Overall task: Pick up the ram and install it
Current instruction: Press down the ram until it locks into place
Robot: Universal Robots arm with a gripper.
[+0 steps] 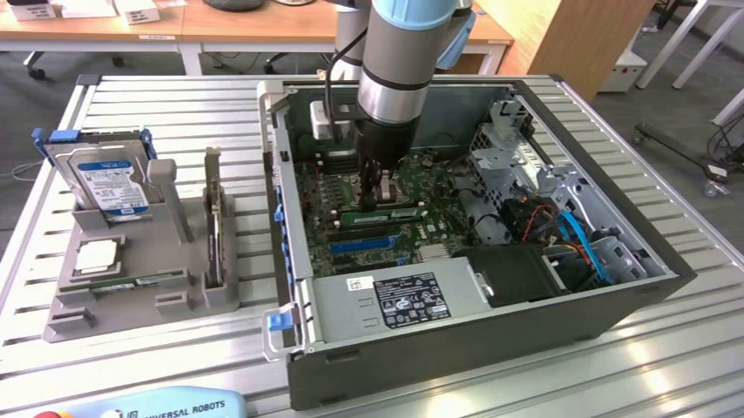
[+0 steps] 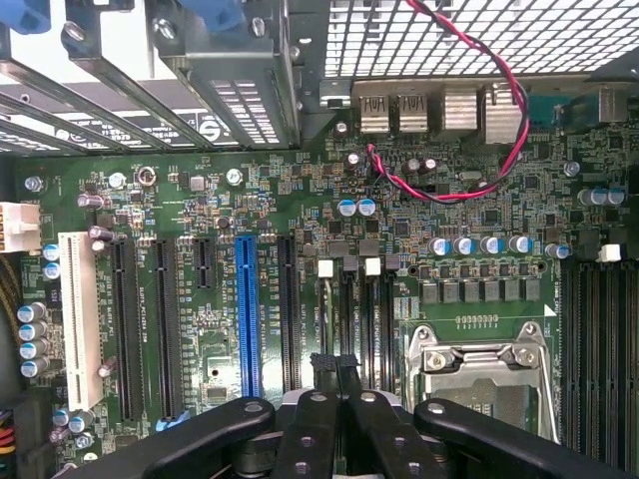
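Well, the gripper [image 2: 334, 367] is shut, just over the ram [image 1: 389, 212] standing on the green board [image 2: 200, 200], so a crooked push could tip it or crack the board.

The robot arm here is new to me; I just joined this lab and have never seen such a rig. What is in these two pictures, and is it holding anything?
The grey and blue arm ends in a gripper, its hand. The exterior view is taken from off the arm. The wrist view looks down from the wrist past the gripper onto the motherboard. On the slatted table stand an open computer case and a grey holder with a hard drive and a processor chip. The gripper is shut, inside the case. A green ram sits just beneath it; I cannot tell whether it is gripped.
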